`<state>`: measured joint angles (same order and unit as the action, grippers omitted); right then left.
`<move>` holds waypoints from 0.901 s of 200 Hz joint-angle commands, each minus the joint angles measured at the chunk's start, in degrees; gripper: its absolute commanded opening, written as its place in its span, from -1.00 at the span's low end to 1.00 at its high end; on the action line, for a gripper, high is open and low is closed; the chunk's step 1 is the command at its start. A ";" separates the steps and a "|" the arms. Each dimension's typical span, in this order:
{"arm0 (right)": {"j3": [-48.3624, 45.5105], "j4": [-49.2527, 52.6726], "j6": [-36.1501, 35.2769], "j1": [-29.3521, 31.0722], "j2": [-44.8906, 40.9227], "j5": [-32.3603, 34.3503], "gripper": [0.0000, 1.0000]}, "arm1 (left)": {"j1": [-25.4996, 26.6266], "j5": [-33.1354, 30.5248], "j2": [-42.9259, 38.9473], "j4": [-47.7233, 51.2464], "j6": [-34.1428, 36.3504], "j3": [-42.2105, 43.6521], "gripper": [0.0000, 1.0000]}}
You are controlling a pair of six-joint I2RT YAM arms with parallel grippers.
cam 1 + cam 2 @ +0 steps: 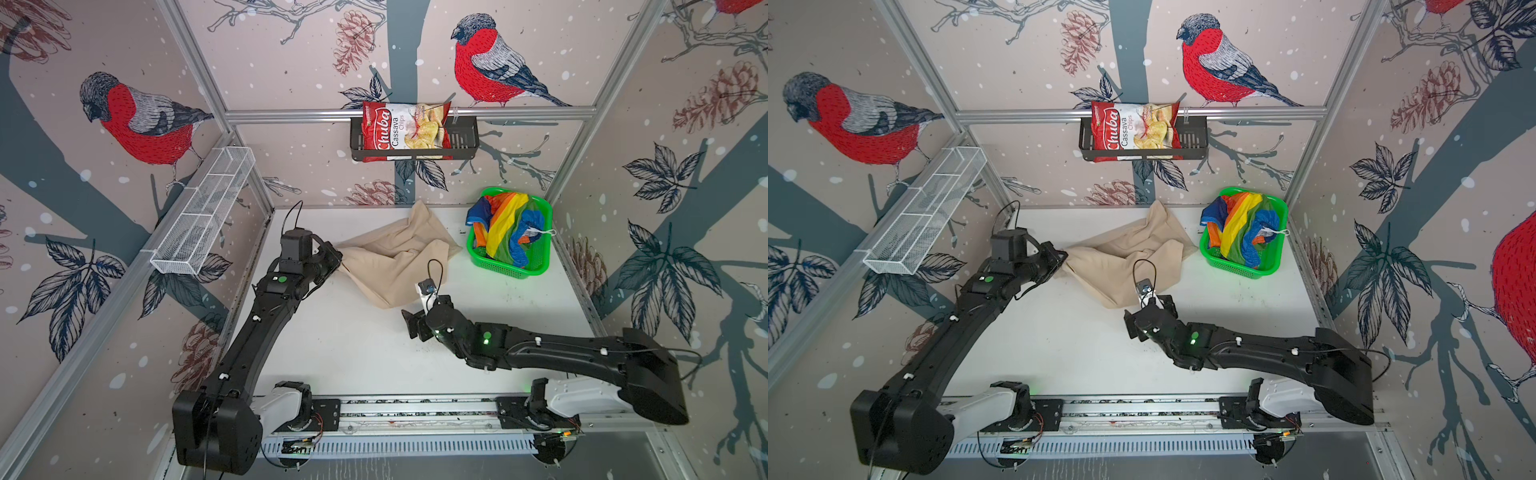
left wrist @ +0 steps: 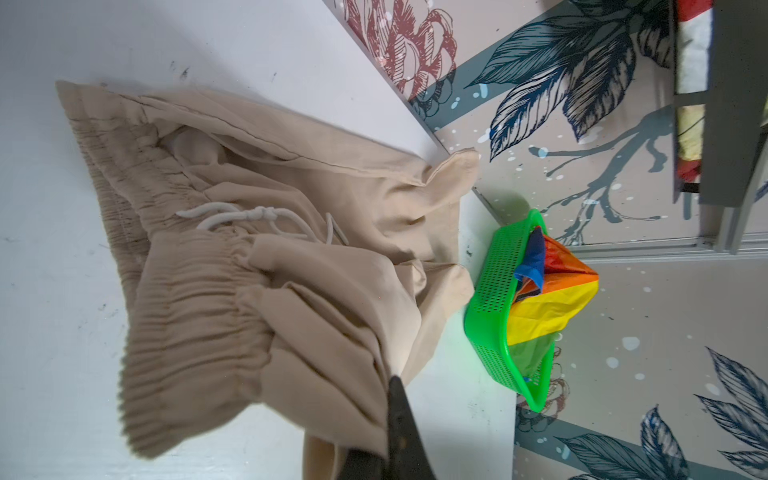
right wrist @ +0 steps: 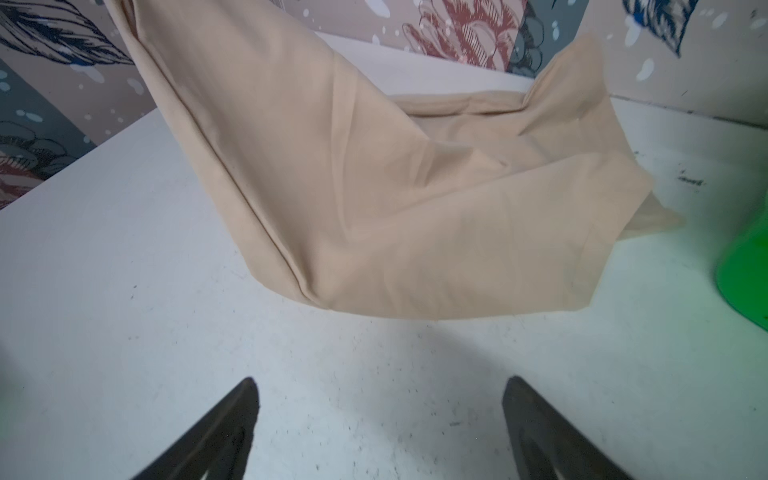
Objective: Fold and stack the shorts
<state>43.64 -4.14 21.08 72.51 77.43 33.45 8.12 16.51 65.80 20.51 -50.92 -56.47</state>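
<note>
Pinching the beige shorts (image 1: 395, 257) at their 9 o'clock corner, the left gripper (image 1: 337, 259) is clenched on the cloth.
The right gripper (image 3: 378, 386) stands spread wide and holds nothing, with bare table (image 1: 353, 345) between its jaws and the shorts' near edge, toward its 11 o'clock. The rainbow shorts (image 1: 505, 226) sit crumpled in the green basket (image 1: 509, 272) at the table's 2 o'clock corner.

First shorts (image 1: 395, 257) on table (image 1: 353, 353) centre, basket (image 1: 509, 270) at two o'clock, second shorts (image 1: 503, 228) inside it, chip bag (image 1: 399, 129) in rack (image 1: 463, 139) at twelve.
</note>
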 commanded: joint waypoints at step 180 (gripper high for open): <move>3.76 7.15 14.96 -18.89 9.93 22.30 0.98 | -0.12 2.15 1.65 6.38 2.72 -12.73 -1.00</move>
<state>50.30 -1.17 34.44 57.34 92.95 56.14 8.16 19.38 67.13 27.68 -49.63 -68.20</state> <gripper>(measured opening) 0.992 0.051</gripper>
